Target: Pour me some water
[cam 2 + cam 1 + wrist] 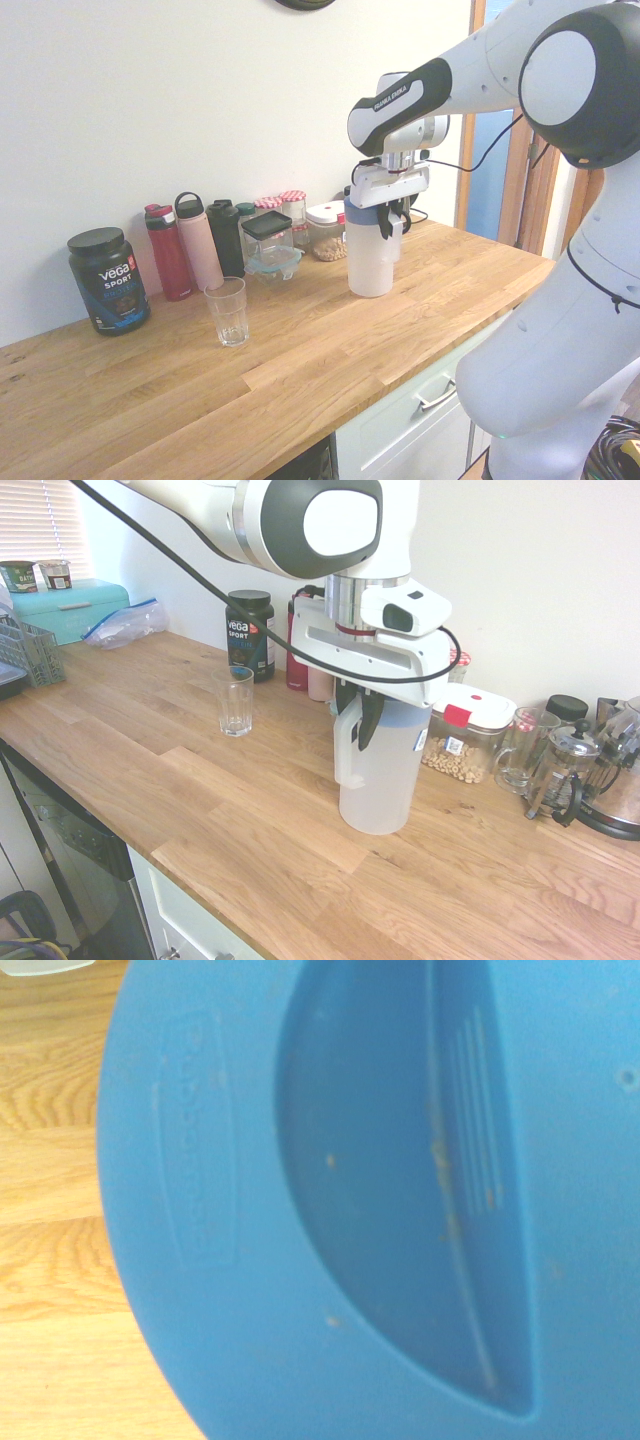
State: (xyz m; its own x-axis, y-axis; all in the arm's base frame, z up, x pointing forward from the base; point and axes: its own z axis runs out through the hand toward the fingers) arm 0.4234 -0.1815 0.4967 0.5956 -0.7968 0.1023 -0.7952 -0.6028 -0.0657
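A tall frosted-plastic jug (pixel 382 785) (pixel 370 262) with a white handle (pixel 347 745) stands upright on the wooden counter. Its round blue lid (pixel 350 1210) fills the wrist view. My gripper (pixel 363 720) (pixel 388 222) comes down from above and is shut on the top of the handle, its dark fingers on either side of it. The water inside cannot be made out through the frosted wall. An empty clear glass (pixel 237 700) (pixel 228 312) stands apart from the jug, further along the counter towards the bottles.
Behind the glass stand a black Vega tub (pixel 251 632), a red bottle (pixel 168 252) and a pink bottle (pixel 200 240). A clear box of nuts (pixel 465 738), a glass mug (pixel 520 748) and a French press (pixel 562 772) crowd the wall beyond the jug. A dish rack (pixel 25 652) sits at the counter's far end.
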